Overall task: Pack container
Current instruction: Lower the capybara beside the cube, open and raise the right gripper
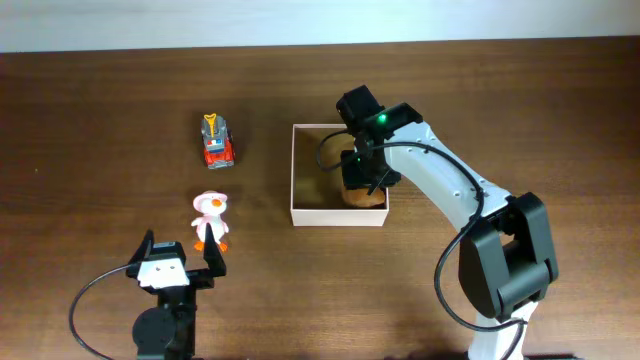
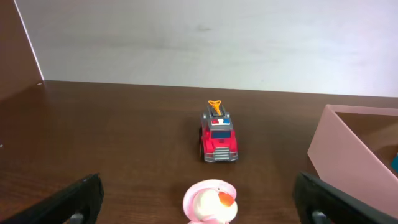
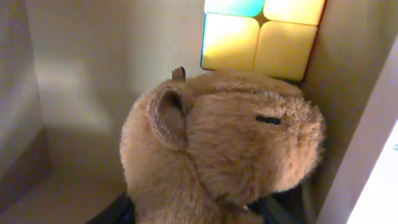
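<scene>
The container [image 1: 293, 172] is a square white-walled box with a tan floor at the table's middle. Inside it, my right gripper [image 1: 361, 181] is shut on a brown plush animal [image 1: 366, 197]. In the right wrist view the plush [image 3: 230, 149] fills the frame, with my gripper [image 3: 193, 214] closed on its underside, and it sits low against the container's wall [image 3: 93, 62]. A coloured cube [image 3: 261, 31] lies in the corner behind it. My left gripper [image 1: 183, 248] stands open at the front left, with nothing held.
A pink and white duck toy [image 1: 210, 215] stands just ahead of the left gripper [image 2: 200, 205]; in the left wrist view the duck [image 2: 210, 202] is centred between its fingers. A red fire truck [image 1: 217, 140] [image 2: 217, 137] sits farther back, left of the container [image 2: 339, 155].
</scene>
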`<state>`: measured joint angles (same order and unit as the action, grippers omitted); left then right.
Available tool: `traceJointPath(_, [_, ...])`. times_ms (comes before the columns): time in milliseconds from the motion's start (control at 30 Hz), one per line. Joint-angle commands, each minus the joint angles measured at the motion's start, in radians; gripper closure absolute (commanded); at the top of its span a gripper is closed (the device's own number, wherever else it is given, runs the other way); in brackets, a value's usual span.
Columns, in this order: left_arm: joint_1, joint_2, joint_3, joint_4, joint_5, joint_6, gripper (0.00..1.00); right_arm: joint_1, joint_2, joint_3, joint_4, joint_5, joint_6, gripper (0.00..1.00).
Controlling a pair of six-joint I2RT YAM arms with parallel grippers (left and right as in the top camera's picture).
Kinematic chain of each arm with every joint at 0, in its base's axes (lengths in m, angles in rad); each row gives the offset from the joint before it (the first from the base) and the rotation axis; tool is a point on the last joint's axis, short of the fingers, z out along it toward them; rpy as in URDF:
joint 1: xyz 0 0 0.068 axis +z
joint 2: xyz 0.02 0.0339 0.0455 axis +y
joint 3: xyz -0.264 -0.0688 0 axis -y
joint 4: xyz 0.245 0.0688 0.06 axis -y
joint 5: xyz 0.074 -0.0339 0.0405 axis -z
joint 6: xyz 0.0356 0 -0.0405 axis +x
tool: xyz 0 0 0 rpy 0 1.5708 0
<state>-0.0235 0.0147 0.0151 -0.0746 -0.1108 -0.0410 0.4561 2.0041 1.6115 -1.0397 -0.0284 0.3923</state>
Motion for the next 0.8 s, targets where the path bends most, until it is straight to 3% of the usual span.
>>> traceJointPath(0, [0.005,-0.007,-0.006,0.002,0.010,0.019,0.01,0.003,0.002,-0.008,-0.003,-0.013,0.010,0.55])
traceJointPath(633, [0.005,-0.007,-0.006,0.002,0.010,0.019,0.01,0.001,0.002,-0.024,0.018,-0.013,0.009,0.20])
traceJointPath(767, [0.005,-0.007,-0.006,0.002,0.010,0.019,0.01,0.001,0.001,-0.007,0.024,-0.013,0.009,0.18])
